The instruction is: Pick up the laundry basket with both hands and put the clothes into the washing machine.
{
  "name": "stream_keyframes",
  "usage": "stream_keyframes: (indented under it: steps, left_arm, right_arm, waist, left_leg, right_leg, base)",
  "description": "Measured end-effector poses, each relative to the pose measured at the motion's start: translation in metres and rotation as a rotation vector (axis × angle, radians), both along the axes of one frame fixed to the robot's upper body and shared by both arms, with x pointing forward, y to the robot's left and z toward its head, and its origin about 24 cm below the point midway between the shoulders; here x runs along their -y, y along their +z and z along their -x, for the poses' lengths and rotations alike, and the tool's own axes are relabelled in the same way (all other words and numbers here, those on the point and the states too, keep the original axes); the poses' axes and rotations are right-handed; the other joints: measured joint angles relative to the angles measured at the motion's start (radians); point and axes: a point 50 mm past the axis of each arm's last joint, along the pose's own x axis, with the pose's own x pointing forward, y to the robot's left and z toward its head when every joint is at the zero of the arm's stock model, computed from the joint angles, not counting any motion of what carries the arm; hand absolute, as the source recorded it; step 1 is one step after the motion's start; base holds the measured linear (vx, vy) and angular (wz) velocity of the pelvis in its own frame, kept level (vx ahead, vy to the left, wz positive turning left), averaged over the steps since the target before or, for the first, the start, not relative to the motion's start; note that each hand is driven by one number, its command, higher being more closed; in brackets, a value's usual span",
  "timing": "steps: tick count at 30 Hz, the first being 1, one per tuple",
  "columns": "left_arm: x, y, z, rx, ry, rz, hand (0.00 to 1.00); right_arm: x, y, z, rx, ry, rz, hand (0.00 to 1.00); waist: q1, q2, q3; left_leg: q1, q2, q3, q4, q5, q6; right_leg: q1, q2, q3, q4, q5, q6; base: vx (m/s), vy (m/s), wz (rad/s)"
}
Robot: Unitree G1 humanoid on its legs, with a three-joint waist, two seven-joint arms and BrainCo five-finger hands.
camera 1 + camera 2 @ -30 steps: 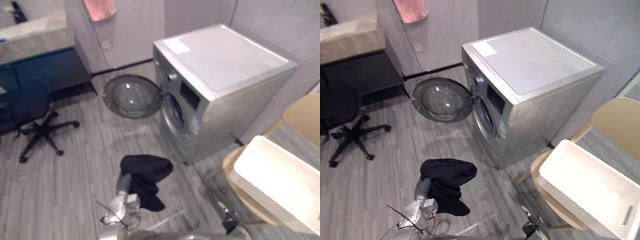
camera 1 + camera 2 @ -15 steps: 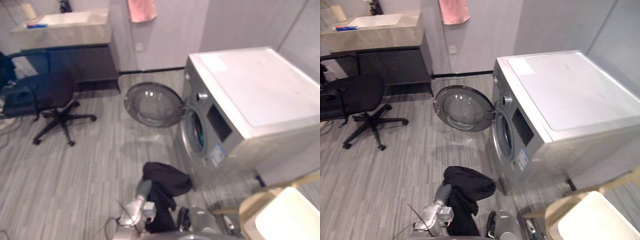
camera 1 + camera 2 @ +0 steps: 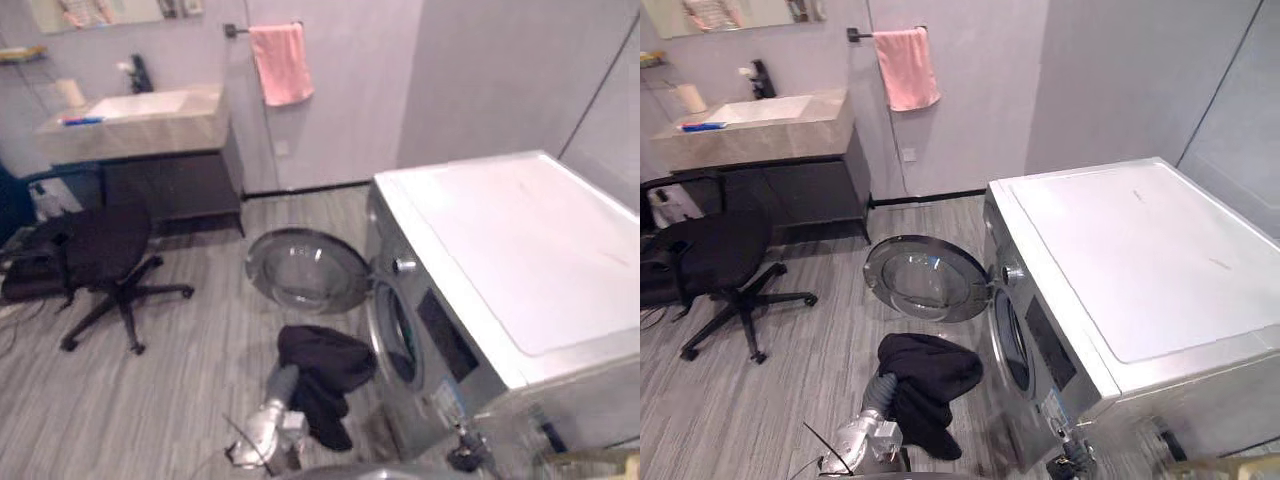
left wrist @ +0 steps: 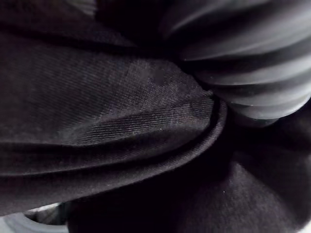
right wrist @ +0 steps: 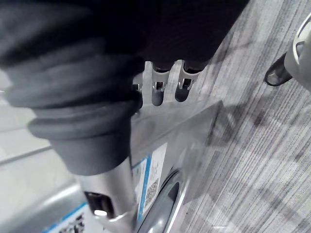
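A black garment (image 3: 927,372) hangs bunched over my left hand (image 4: 252,68), which it covers past the ribbed wrist cover (image 3: 880,393). It hangs above the floor, just left of the silver washing machine (image 3: 1120,260). The machine's round door (image 3: 925,280) stands swung open to the left, and the drum opening (image 3: 1012,340) faces the garment. My right hand (image 5: 158,82) is low and close to the machine's front panel, open and empty.
A black office chair (image 3: 715,260) stands on the grey plank floor at the left. Behind it is a vanity counter with a sink (image 3: 750,125), and a pink towel (image 3: 910,65) hangs on the wall. A beige chair edge (image 3: 1230,465) shows at the bottom right.
The camera has swung left and upward, so the white basket and most of the beige chair have left the picture. The black garment stays draped on my left hand, which is now closer to the drum opening.
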Motion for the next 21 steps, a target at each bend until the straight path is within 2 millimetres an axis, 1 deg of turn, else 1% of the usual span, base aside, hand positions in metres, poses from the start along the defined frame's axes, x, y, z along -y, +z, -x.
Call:
stream_keyframes:
  steps: [1,2,3,4,5,6,7,8,9,10,11,12,13,14,15,16,17,18,19,20,21]
  left_arm:
    - [0.0,0.0,0.0,0.0,-0.002,-0.001,1.0]
    - [0.001,0.0,0.0,0.001,-0.006,-0.001,1.0]
    - [-0.001,0.0,0.0,-0.001,0.007,-0.006,1.0]
    - [0.0,0.0,-0.001,-0.003,0.012,-0.004,1.0]
    - [0.001,-0.001,-0.001,-0.009,0.018,0.006,1.0]
    - [0.005,-0.001,-0.001,-0.011,0.017,0.017,1.0]
    - [0.004,-0.001,-0.002,-0.01,0.014,0.013,1.0]
    - [-0.003,-0.005,-0.003,-0.021,0.003,-0.026,1.0]
    - [-0.017,-0.011,-0.006,-0.036,-0.01,-0.088,1.0]
    - [-0.022,-0.012,-0.008,-0.038,-0.019,-0.111,1.0]
    - [-0.028,-0.012,-0.011,-0.035,-0.03,-0.14,1.0]
    - [-0.03,-0.011,-0.013,-0.027,-0.032,-0.151,1.0]
    - [-0.029,-0.01,-0.015,-0.02,-0.032,-0.149,1.0]
    - [-0.027,-0.008,-0.018,-0.009,-0.034,-0.145,1.0]
    - [-0.025,-0.008,-0.019,-0.005,-0.035,-0.141,1.0]
    - [-0.023,-0.008,-0.019,-0.008,-0.035,-0.139,1.0]
    - [-0.022,-0.009,-0.018,-0.013,-0.028,-0.134,1.0]
    - [-0.022,-0.01,-0.016,-0.021,-0.021,-0.134,1.0]
    - [-0.025,-0.011,-0.015,-0.026,-0.016,-0.141,1.0]
    - [-0.025,-0.012,-0.014,-0.03,-0.012,-0.141,1.0]
    - [-0.021,-0.014,-0.01,-0.042,-0.012,-0.128,1.0]
  right_arm:
    - [0.0,0.0,0.0,-0.001,0.004,0.001,0.0]
    - [0.0,0.0,-0.001,-0.001,0.014,0.007,0.0]
    - [0.001,0.001,-0.005,-0.001,0.048,0.029,0.0]
    - [0.002,0.002,-0.007,-0.003,0.066,0.041,0.0]
    - [0.007,0.002,-0.009,-0.01,0.089,0.066,0.0]
    - [0.015,0.003,-0.008,-0.019,0.091,0.089,0.0]
    - [0.017,0.002,-0.005,-0.031,0.087,0.094,0.0]
    - [0.018,-0.003,0.002,-0.069,0.083,0.084,0.0]
    - [0.006,-0.009,0.009,-0.109,0.091,0.036,0.0]
    - [0.001,-0.011,0.011,-0.116,0.091,0.018,0.0]
    - [-0.005,-0.013,0.015,-0.124,0.083,-0.01,0.0]
    - [-0.009,-0.016,0.02,-0.143,0.075,-0.031,0.0]
    - [-0.008,-0.016,0.021,-0.146,0.075,-0.033,0.0]
    - [-0.006,-0.015,0.02,-0.143,0.069,-0.027,0.0]
    - [0.003,-0.014,0.02,-0.139,0.064,-0.007,0.0]
    - [0.007,-0.013,0.023,-0.142,0.058,0.002,0.0]
    - [0.012,-0.013,0.024,-0.142,0.047,0.011,0.0]
    - [0.015,-0.013,0.027,-0.145,0.037,0.015,0.0]
    - [0.013,-0.014,0.034,-0.158,0.032,0.005,0.0]
    - [0.01,-0.015,0.04,-0.169,0.029,-0.006,0.0]
    - [0.006,-0.016,0.041,-0.172,0.026,-0.016,0.0]
  waist:
    - [0.004,-0.01,0.0]
    - [0.009,-0.024,-0.003]
    - [0.008,-0.03,-0.005]
    - [0.008,-0.03,-0.006]
    - [0.003,-0.009,-0.024]
    - [0.001,0.02,-0.043]
    - [-0.009,0.019,-0.05]
    - [-0.035,-0.023,-0.061]
    - [-0.036,-0.084,-0.073]
    - [-0.039,-0.092,-0.074]
    - [-0.044,-0.089,-0.077]
    - [-0.045,-0.078,-0.089]
    - [-0.042,-0.074,-0.093]
    - [-0.038,-0.063,-0.091]
    - [-0.048,-0.044,-0.085]
    - [-0.047,-0.03,-0.081]
    - [-0.047,-0.012,-0.074]
    - [-0.048,0.003,-0.066]
    - [-0.056,0.0,-0.061]
    - [-0.064,-0.02,-0.058]
    - [-0.067,-0.026,-0.059]
  left_leg:
    - [0.01,0.001,-0.012,-0.075,0.0,0.0]
    - [0.035,-0.005,-0.083,-0.239,0.002,-0.001]
    - [0.057,-0.014,-0.2,-0.371,0.006,-0.002]
    - [0.067,-0.016,-0.251,-0.411,0.01,0.0]
    - [0.09,-0.011,-0.365,-0.483,0.076,-0.019]
    - [0.1,-0.011,-0.383,-0.527,0.172,-0.053]
    - [0.107,-0.006,-0.369,-0.534,0.12,-0.143]
    - [0.127,-0.056,-0.333,-0.569,0.084,-0.197]
    - [0.153,-0.12,-0.3,-0.595,0.104,-0.165]
    - [0.159,-0.136,-0.289,-0.6,0.103,-0.154]
    - [0.167,-0.16,-0.269,-0.612,0.105,-0.134]
    - [0.173,-0.18,-0.233,-0.646,0.11,-0.108]
    - [0.178,-0.192,-0.217,-0.66,0.114,-0.093]
    - [0.189,-0.209,-0.19,-0.69,0.114,-0.074]
    - [0.211,-0.225,-0.154,-0.732,0.126,-0.055]
    - [0.238,-0.226,-0.119,-0.766,0.134,-0.043]
    - [0.279,-0.225,-0.081,-0.802,0.145,-0.029]
    - [0.311,-0.221,-0.058,-0.827,0.151,-0.02]
    - [0.349,-0.222,-0.028,-0.852,0.154,-0.015]
    - [0.374,-0.225,-0.004,-0.866,0.154,-0.016]
    - [0.398,-0.222,0.038,-0.881,0.149,-0.012]
  right_leg:
    - [0.004,-0.013,0.022,-0.001,0.003,0.005]
    - [0.006,-0.036,0.075,-0.004,0.009,0.017]
    - [-0.004,-0.053,0.131,-0.004,0.009,0.04]
    - [-0.009,-0.057,0.158,-0.004,0.008,0.059]
    - [-0.031,-0.059,0.214,-0.003,0.0,0.106]
    - [-0.039,-0.057,0.242,-0.004,-0.008,0.14]
    - [-0.039,-0.063,0.253,-0.008,-0.017,0.165]
    - [-0.037,-0.131,0.253,-0.004,-0.027,0.191]
    - [-0.042,-0.194,0.267,0.005,0.001,0.192]
    - [-0.043,-0.211,0.276,0.007,0.024,0.198]
    - [-0.062,-0.237,0.292,0.015,0.08,0.234]
    - [-0.096,-0.26,0.321,0.043,0.128,0.244]
    - [-0.12,-0.271,0.341,0.065,0.143,0.236]
    - [-0.164,-0.287,0.368,0.117,0.165,0.22]
    - [-0.227,-0.299,0.38,0.199,0.202,0.167]
    - [-0.28,-0.302,0.374,0.268,0.241,0.11]
    - [-0.325,-0.306,0.347,0.338,0.286,0.045]
    - [-0.359,-0.308,0.313,0.404,0.279,0.037]
    - [-0.399,-0.308,0.205,0.517,0.207,0.037]
    - [-0.409,-0.309,0.095,0.548,0.184,0.018]
    - [-0.402,-0.333,0.005,0.541,0.167,0.003]
  base:
    - [0.28,0.256,-1.03]
    - [0.27,0.325,-1.29]
    - [0.27,0.37,-1.33]
    - [0.26,0.565,-1.41]
    - [0.2,0.53,-1.17]
    - [0.2,0.564,-0.99]
    - [0.17,0.434,-0.28]
    - [0.24,0.502,-0.06]
    - [0.24,0.438,0.02]
    - [0.19,0.389,-0.13]
    - [0.08,0.329,-0.23]
    - [0.04,0.324,-0.32]
    - [-0.02,0.295,-0.45]
    - [-0.08,0.268,-0.51]
    - [-0.08,0.299,-0.64]
    - [-0.07,0.267,-0.74]
    - [-0.01,0.201,-0.77]
    - [0.01,0.136,-0.82]
    - [0.03,0.065,-0.75]
    - [0.06,0.05,-0.93]
    - [0.1,0.042,-1.2]
